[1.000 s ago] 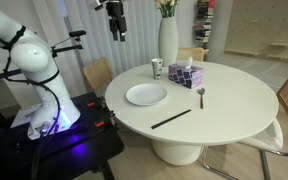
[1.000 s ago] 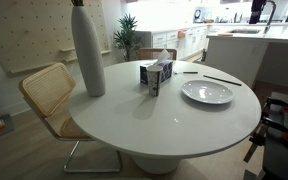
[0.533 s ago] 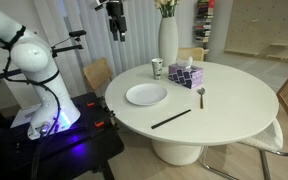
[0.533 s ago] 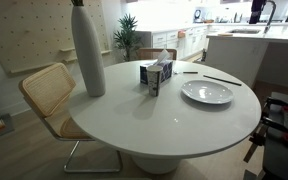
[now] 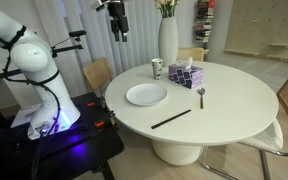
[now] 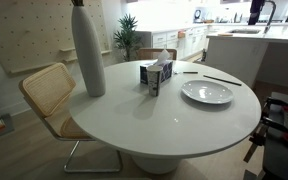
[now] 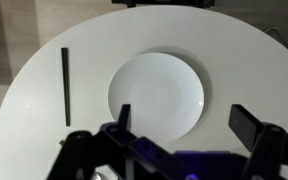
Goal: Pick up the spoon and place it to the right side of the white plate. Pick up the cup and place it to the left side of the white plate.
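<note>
My fingers [image 7: 246, 124] stood wide apart with nothing between them, hung high over the tabletop [image 5: 234, 105]. From there the wrist view took in the plate [image 7: 156, 95] almost whole, straight below me, with the black stick [image 7: 64, 88] lying at its 9 o'clock. I judged that height a survey stance: neither task thing looked handled, and the first step, fetching the spoon, was not yet begun. In an exterior view the spoon [image 5: 200, 96] lay flat at the plate's 3 o'clock, well apart from the rim, its bowl towards the tissue box and its handle towards the near edge of the table. The cup [image 5: 157, 68] stood upright at the plate's 1 o'clock, just beside the tissue box [image 5: 187, 75] and near the foot of the vase [image 5: 168, 40]. Only part of the spoon and none of the cup showed in the wrist view, so I reckoned I would have to travel off the plate before descending. The spoon, lying low and slim, would call for a pinch close to the surface. The cup's crowded corner would leave my fingers little room on the box side.
</note>
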Motion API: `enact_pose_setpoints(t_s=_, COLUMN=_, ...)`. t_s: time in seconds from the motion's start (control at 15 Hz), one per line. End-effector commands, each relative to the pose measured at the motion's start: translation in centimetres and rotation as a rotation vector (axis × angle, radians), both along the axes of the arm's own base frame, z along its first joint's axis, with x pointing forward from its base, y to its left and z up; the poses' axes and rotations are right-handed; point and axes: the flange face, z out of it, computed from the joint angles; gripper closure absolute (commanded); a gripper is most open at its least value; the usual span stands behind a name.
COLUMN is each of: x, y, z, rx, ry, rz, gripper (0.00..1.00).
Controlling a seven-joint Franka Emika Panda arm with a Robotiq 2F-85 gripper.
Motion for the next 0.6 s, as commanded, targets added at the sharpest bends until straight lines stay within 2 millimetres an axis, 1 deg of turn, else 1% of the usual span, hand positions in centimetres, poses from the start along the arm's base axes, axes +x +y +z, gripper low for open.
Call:
enact_pose_setpoints(t_s=0.0, x=3.7, y=-3.4, z=-0.7, rx=-0.068, ry=0.020, rz=0.062, gripper=0.00)
enact_pose_setpoints(t_s=0.33, x=10.2, y=-10.3, z=-1.2, rx=-0.134, ry=0.013, rz=0.258, gripper=0.00)
enact_pose_setpoints(t_s=0.53, x=13.8, y=-13.4, z=-1.4, rx=-0.123, ry=0.013, rz=0.375, gripper=0.00)
